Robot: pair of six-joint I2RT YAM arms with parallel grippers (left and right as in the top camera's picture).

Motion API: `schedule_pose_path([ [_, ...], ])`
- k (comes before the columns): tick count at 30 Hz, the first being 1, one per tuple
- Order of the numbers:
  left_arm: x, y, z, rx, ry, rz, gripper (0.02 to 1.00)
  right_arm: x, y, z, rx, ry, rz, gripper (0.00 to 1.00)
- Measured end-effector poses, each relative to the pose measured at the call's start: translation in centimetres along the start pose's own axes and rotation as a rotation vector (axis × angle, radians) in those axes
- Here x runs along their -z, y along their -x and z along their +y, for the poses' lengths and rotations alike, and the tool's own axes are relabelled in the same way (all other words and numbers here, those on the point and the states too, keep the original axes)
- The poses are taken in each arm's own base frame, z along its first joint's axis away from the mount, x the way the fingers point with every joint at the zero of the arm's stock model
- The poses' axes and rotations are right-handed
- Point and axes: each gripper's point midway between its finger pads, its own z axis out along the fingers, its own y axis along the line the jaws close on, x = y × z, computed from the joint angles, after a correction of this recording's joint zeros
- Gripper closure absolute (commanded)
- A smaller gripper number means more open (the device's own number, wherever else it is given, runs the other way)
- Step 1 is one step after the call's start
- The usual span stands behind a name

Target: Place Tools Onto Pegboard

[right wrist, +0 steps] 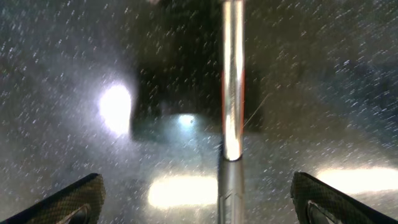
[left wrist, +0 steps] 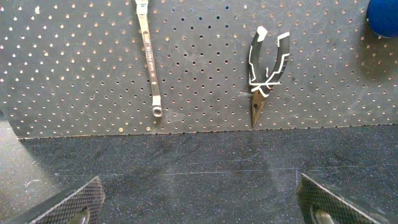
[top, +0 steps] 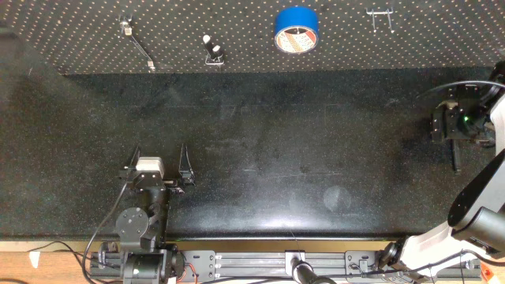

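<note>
- Top view, surroundings: pegboard [top: 237, 31] runs along the table's far edge. Hung on it from left to right are a wrench [top: 139, 47], pliers [top: 212, 51], a blue tape roll [top: 296, 30] and a double wire hook [top: 380, 16], all well apart.
- Top view, surface: black speckled table top [top: 276, 134], with dull sheen patches toward the front. A metal rail [top: 237, 259] and loose cables [top: 47, 248] sit at the arm bases.
- Top view, arms: left gripper [top: 160, 151] is raised over the left-front of the table and points at the pegboard, fingers spread wide, released. The right arm bends in from the right edge, wrist turned down over the table's right side. A slim tool [top: 456, 162] lies on the table, sticking out from under that wrist toward the front.
- Left wrist view: the wrench hangs slightly tilted with its ring end down. The pliers hang nose down with white-edged handles up. The edge of the tape roll shows at one corner. Open table lies between the fingers and the board.
- Right wrist view: the slim tool shows as a bright metal shaft with a thin red line, flat on the table; its type cannot be told. Lamp glare falls on the table beside it. Right gripper [right wrist: 196, 183] hangs directly above, fingers apart on either side of the shaft and clear of it, released.
</note>
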Motion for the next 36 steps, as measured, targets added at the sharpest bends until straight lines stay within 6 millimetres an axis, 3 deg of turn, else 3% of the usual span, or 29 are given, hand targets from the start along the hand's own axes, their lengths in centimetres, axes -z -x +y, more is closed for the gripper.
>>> schedule_pose_path([
  [7,0.0,0.0,0.0,0.000,0.000,0.000,0.023,1.0,-0.2,-1.0,0.025,-0.067,0.000,0.025],
  [15,0.0,0.0,0.0,0.000,0.000,0.000,0.023,2.4,-1.0,-1.1,0.084,-0.030,-0.024,0.025],
  [23,0.0,0.0,0.0,0.000,0.000,0.000,0.023,0.4,-3.2,-1.5,0.096,0.009,-0.001,0.025],
  [36,0.0,0.0,0.0,0.000,0.000,0.000,0.023,-0.7,-3.5,-1.1,0.172,0.014,-0.010,0.025],
])
